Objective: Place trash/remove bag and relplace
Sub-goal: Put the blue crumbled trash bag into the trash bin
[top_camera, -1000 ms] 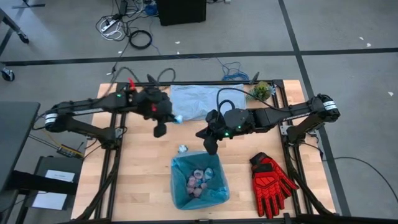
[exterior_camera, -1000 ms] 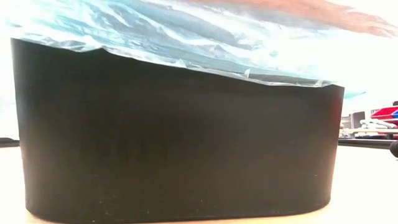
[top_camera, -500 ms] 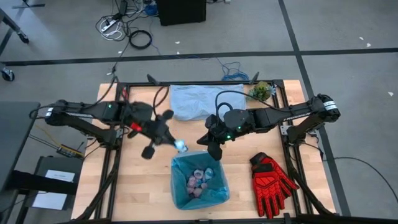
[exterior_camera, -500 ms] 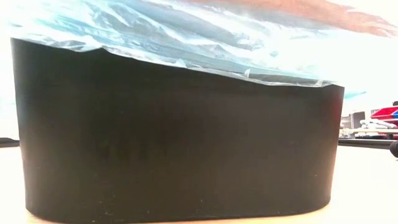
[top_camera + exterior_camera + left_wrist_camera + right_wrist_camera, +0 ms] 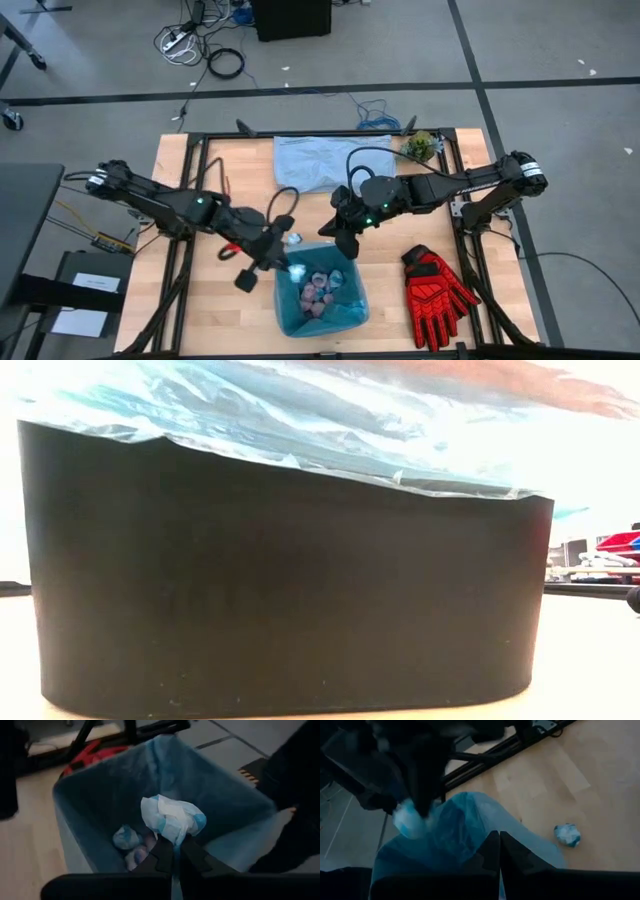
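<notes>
Left claw point(image 5: 176, 851): pinching a crumpled white and light-blue paper wad point(image 5: 171, 820), held just over the far-left part of the bin; in the high view the claw point(image 5: 283, 262) sits at the bin's upper left corner.
Right claw point(image 5: 499, 851): fingers pressed together, holding nothing; it hangs at the bin's far rim, right of centre in the high view point(image 5: 340, 240).
Bin: a black oval plastic tub point(image 5: 280, 590) lined with a thin, crinkly, translucent cyan-blue plastic bag point(image 5: 290, 300), standing on the front middle of the light wooden table point(image 5: 230, 310); the liner's edge folds over the tub's rim.
Trash in the bin: several small pink, light-blue and white crumpled paper wads point(image 5: 318, 292) lie on the liner's bottom.
Loose trash: one white and blue crumpled wad point(image 5: 293, 238) lies on the table just behind the bin, between the two claws; the right wrist view shows it too point(image 5: 567, 834).
Other things: a paler grey-blue plastic bag point(image 5: 315, 160) lies flat at the table's back middle; a small green plant point(image 5: 420, 146) at the back right; a red and black work glove point(image 5: 435, 292) right of the bin.
</notes>
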